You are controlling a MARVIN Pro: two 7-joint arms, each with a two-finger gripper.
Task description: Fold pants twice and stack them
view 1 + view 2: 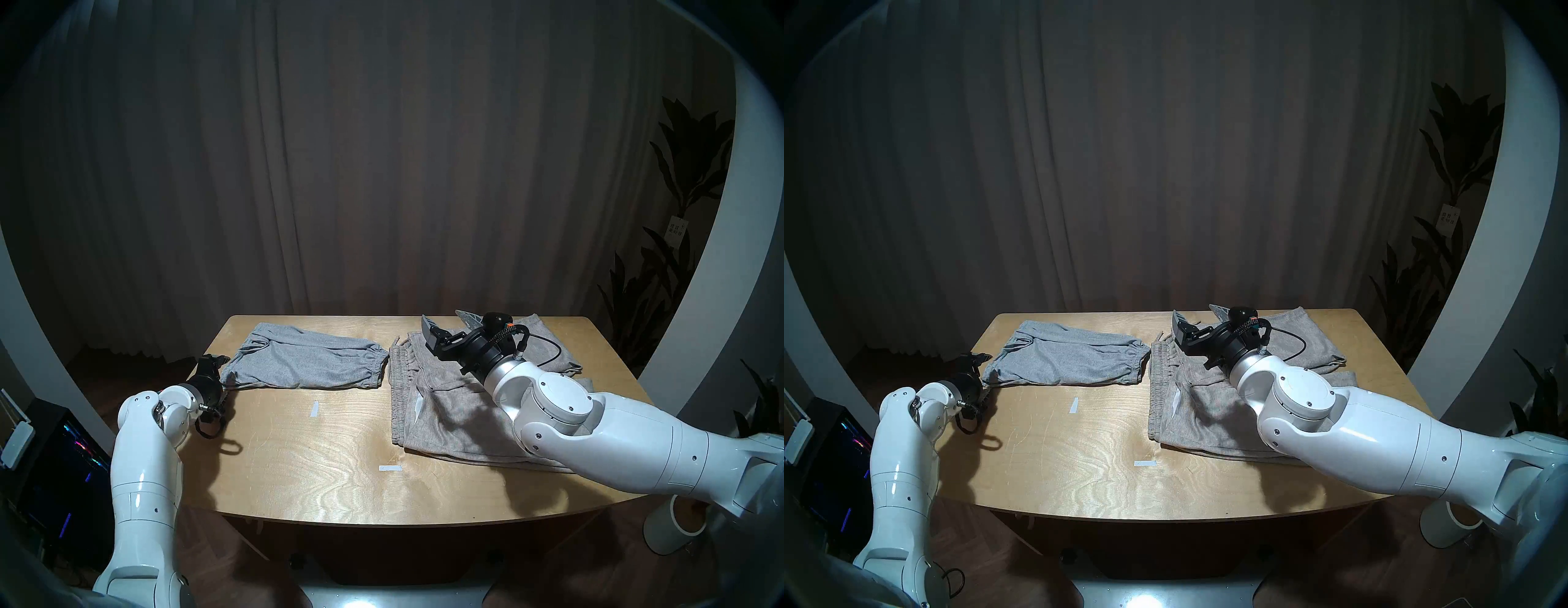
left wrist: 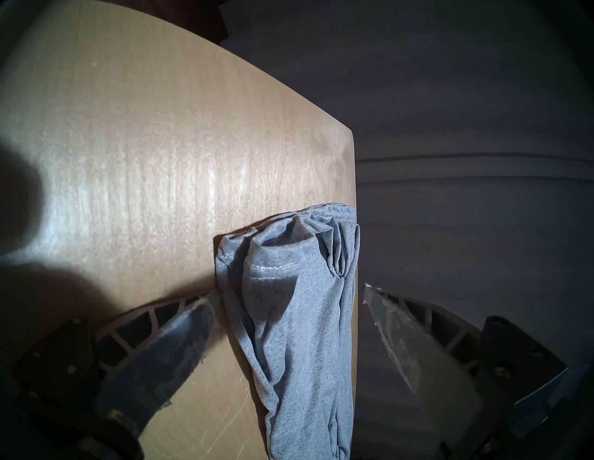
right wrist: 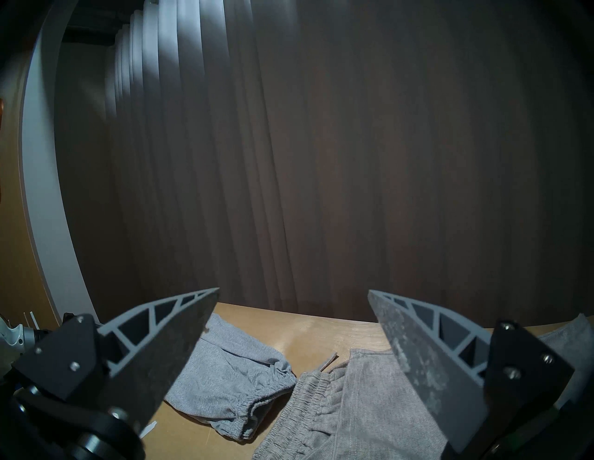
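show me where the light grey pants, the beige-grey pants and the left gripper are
light grey pants [image 1: 305, 361], head left view, middle of the flat fabric
beige-grey pants [image 1: 449, 418], head left view, bare cloth beside the gathered waistband
left gripper [image 2: 289, 321], left wrist view, midway between its open fingertips, over the grey cloth

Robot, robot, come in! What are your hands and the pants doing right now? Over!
Left gripper open, straddling light grey pants' leg end at table edge. Right gripper open, above beige pants. Neither pair held. Nothing blocking.

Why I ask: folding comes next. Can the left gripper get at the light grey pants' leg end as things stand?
Probably yes: the left gripper is open, its fingers either side of the light grey pants at the table edge, nothing between.
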